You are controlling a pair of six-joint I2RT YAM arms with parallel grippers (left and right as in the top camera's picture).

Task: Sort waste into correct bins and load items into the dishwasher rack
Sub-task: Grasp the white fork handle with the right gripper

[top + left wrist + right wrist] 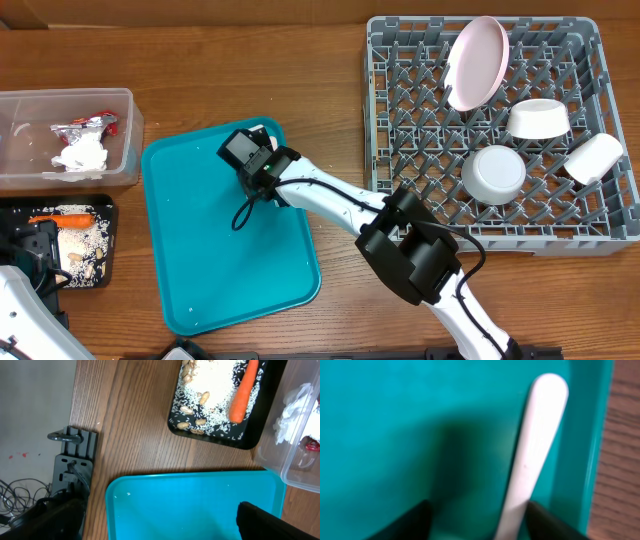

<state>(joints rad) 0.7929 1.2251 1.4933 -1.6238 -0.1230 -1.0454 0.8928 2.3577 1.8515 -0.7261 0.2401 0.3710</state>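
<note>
The white fork (535,445) lies on the teal tray (380,420) near its corner. Its handle runs between the fingers of my right gripper (479,515) and close against the right one; the jaws stand apart with a gap on the left. From above, the right gripper (262,140) is at the tray's far right corner over the fork (257,130). My left gripper (160,525) hangs wide open over the teal tray's (190,500) edge, holding nothing. The rack (372,120) holds a pinkish plate (476,62), two bowls (538,118) (493,173) and a cup (594,158).
The clear tub (130,130) at far left holds a napkin (80,155) and a foil wrapper (90,125). In front of it the black tray (105,250) carries rice, nuts and a carrot (65,217). A black clamp (75,455) sits at the table edge.
</note>
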